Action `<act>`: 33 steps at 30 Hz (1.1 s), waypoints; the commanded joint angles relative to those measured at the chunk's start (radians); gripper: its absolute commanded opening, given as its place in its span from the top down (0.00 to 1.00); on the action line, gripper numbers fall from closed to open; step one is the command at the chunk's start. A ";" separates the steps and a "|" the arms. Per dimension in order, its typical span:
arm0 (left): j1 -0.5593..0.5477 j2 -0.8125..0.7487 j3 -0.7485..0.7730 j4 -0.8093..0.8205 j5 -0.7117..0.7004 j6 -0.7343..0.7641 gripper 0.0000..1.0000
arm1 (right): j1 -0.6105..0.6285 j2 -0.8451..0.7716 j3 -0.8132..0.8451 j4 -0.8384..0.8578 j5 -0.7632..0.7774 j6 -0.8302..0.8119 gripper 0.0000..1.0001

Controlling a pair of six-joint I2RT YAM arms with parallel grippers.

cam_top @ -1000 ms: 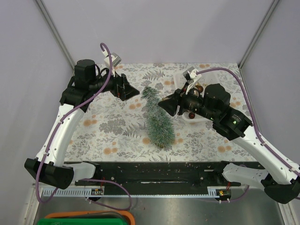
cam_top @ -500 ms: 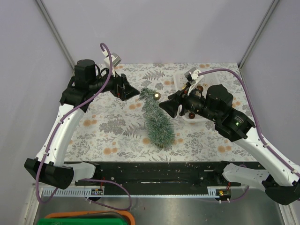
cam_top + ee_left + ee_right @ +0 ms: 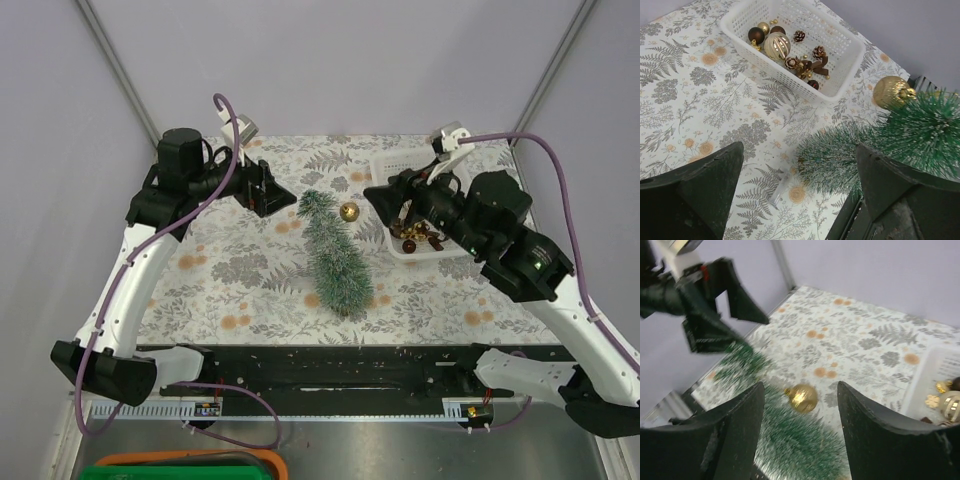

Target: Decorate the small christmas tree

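Note:
The small christmas tree (image 3: 336,258), frosted green bristles, is at the table's middle with its tip toward the back. A gold bauble (image 3: 349,211) sits against the bristles near the tip. My left gripper (image 3: 277,194) is open and empty just left of the tip. In the left wrist view the tree (image 3: 875,145) and the bauble (image 3: 892,91) lie beyond my open gripper (image 3: 800,165). My right gripper (image 3: 381,206) is open and empty, to the right of the bauble and apart from it. The right wrist view shows the bauble (image 3: 801,397) and the tree (image 3: 790,445) past the gripper (image 3: 800,390).
A white basket (image 3: 393,165) at the back right, partly under my right arm, holds several gold and brown baubles, pine cones and bows; it also shows in the left wrist view (image 3: 840,55). A small clear piece (image 3: 777,193) lies on the patterned cloth (image 3: 230,270) beside the tree.
My right gripper has let go of the gold bauble near the tree's tip and drawn back to the right, over the basket. The left arm has stayed put.

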 commanded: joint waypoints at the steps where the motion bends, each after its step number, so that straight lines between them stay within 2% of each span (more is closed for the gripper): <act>1: -0.003 -0.041 -0.011 0.002 -0.022 0.040 0.02 | -0.069 0.119 0.135 -0.119 0.225 0.014 0.34; 5: 0.000 -0.050 -0.014 -0.018 -0.048 0.054 0.01 | -0.371 0.242 0.159 -0.168 0.140 0.149 0.37; 7: -0.001 -0.056 -0.019 -0.021 -0.058 0.054 0.01 | -0.464 0.309 0.137 -0.164 0.144 0.180 0.37; 8: 0.000 -0.057 -0.021 -0.022 -0.061 0.054 0.01 | -0.492 0.346 0.129 -0.164 0.192 0.185 0.37; 13: 0.002 -0.061 -0.025 -0.041 -0.088 0.085 0.01 | -0.578 0.594 0.102 -0.180 0.364 0.194 0.34; 20: 0.013 -0.057 -0.028 -0.067 -0.099 0.106 0.01 | -0.626 0.885 0.198 -0.240 0.466 0.243 0.37; 33: 0.043 -0.055 -0.039 -0.072 -0.068 0.128 0.01 | -0.721 1.113 0.348 -0.251 0.466 0.246 0.44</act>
